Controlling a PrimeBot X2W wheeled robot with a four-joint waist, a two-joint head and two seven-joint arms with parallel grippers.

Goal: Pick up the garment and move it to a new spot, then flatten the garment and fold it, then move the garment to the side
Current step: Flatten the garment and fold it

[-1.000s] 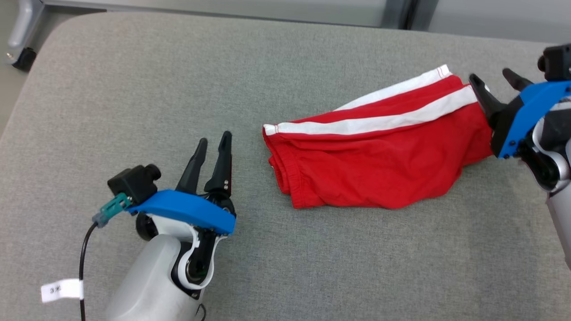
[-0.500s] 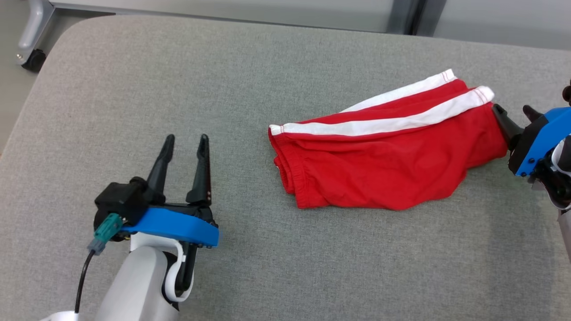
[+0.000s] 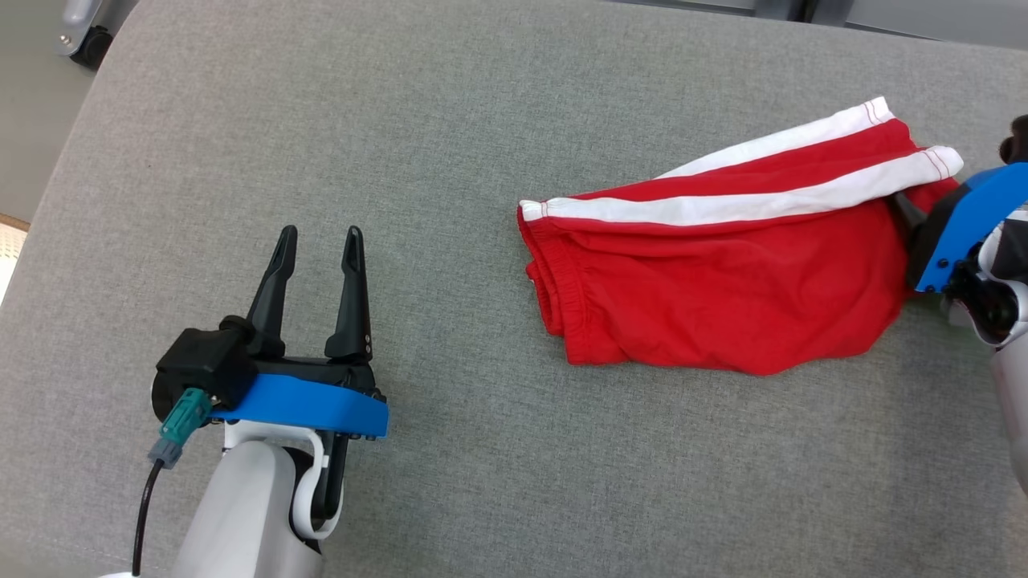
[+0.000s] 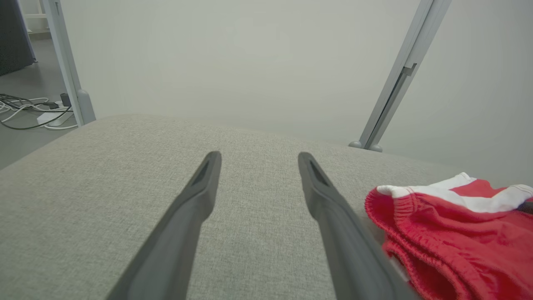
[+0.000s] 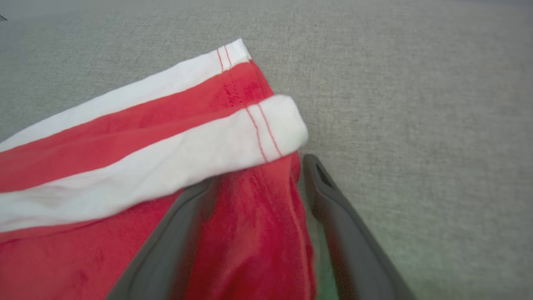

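Observation:
Red shorts with white side stripes (image 3: 723,297) lie folded on the grey padded surface (image 3: 361,136), right of centre, waistband end toward the left. My right gripper (image 3: 915,217) sits at their right end. In the right wrist view the gripper (image 5: 260,175) is open, its two fingers (image 5: 341,216) either side of a red fold of the shorts (image 5: 125,166), with one tip tucked under the white-striped hem. My left gripper (image 3: 320,234) rests open and empty at the lower left, well clear of the waistband (image 4: 416,208). The left wrist view shows its fingers (image 4: 258,156) apart above bare fabric.
The padded surface's rounded left edge (image 3: 48,209) drops to the floor. A caster of a metal frame (image 3: 80,36) stands beyond the far left corner. Metal posts (image 4: 399,79) and floor cables (image 4: 25,112) lie past the far edge.
The head camera has shifted. My right gripper slid in over the shorts' right hem, so fabric now lies between its fingers. My left gripper drew back to the left, away from the waistband.

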